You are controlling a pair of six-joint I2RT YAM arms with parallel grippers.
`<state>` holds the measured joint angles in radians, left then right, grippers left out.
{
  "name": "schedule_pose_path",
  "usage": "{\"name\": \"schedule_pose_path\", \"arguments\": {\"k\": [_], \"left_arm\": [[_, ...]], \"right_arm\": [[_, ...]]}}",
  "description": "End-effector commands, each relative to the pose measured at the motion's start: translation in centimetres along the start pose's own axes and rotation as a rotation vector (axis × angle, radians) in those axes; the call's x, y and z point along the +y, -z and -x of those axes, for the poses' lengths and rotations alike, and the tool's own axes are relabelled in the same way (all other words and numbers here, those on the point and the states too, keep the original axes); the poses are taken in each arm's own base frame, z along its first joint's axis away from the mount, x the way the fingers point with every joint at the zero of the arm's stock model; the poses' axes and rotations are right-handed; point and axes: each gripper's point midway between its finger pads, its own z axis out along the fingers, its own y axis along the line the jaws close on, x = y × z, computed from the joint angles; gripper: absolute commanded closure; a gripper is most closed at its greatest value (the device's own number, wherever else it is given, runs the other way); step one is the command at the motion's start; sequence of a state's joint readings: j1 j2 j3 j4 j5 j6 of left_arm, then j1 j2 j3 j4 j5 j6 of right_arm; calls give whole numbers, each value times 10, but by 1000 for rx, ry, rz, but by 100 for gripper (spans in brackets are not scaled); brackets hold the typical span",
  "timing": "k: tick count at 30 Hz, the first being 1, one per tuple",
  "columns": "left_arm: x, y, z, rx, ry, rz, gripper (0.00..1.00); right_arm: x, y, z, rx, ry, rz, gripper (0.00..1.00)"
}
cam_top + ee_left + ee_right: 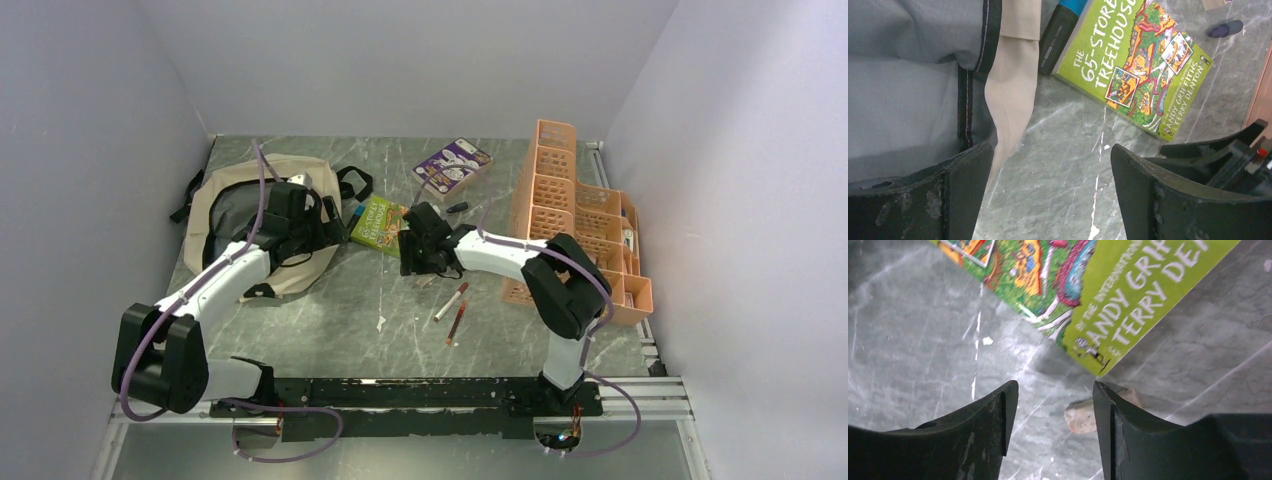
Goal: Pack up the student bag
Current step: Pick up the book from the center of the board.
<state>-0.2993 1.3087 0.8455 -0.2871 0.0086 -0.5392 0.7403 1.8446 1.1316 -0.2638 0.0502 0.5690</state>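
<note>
Left jaws wide apart, empty, at student bag [1013, 85] edge; right jaws half apart, empty, near book [1128, 300] corner.

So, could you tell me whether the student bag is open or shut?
Open: the student bag shows its grey lining past the zipper edge.

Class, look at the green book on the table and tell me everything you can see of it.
The green book is a closed paperback lying flat, cover up and askew, on the grey marbled table beside the student bag. Its lime cover bears the white title The 65-Storey Treehouse, busy cartoon art and the names Andy Griffiths and Terry Denton. One corner looks scuffed; the open right gripper hangs near it without touching. A black marker lies along one edge.
</note>
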Motion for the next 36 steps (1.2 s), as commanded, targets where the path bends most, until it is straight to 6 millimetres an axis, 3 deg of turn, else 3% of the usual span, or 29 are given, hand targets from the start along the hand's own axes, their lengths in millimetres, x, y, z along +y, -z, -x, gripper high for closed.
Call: {"name": "schedule_pose_path", "arguments": {"k": [1, 4, 8, 13, 18, 21, 27, 36], "left_arm": [[-8, -4, -1, 1, 12, -44, 9], [-9, -2, -1, -3, 11, -45, 9], [-11, 0, 0, -9, 11, -58, 8], [-15, 7, 1, -13, 2, -70, 8], [-21, 21, 10, -45, -11, -91, 8], [-27, 29, 14, -65, -21, -117, 8], [-43, 36, 7, -60, -35, -175, 8], [-58, 29, -24, -2, -22, -203, 6]], "right_arm": [[6, 25, 12, -45, 78, -2, 38], [-3, 38, 43, -143, 129, -81, 30], [2, 41, 79, -222, 182, -65, 21], [11, 25, 122, -260, 236, 23, 13], [10, 0, 154, -254, 271, 153, 13], [10, -22, 163, -217, 322, 187, 14], [3, -50, 161, -139, 344, 261, 16], [-2, -50, 128, -46, 309, 306, 20]]}}
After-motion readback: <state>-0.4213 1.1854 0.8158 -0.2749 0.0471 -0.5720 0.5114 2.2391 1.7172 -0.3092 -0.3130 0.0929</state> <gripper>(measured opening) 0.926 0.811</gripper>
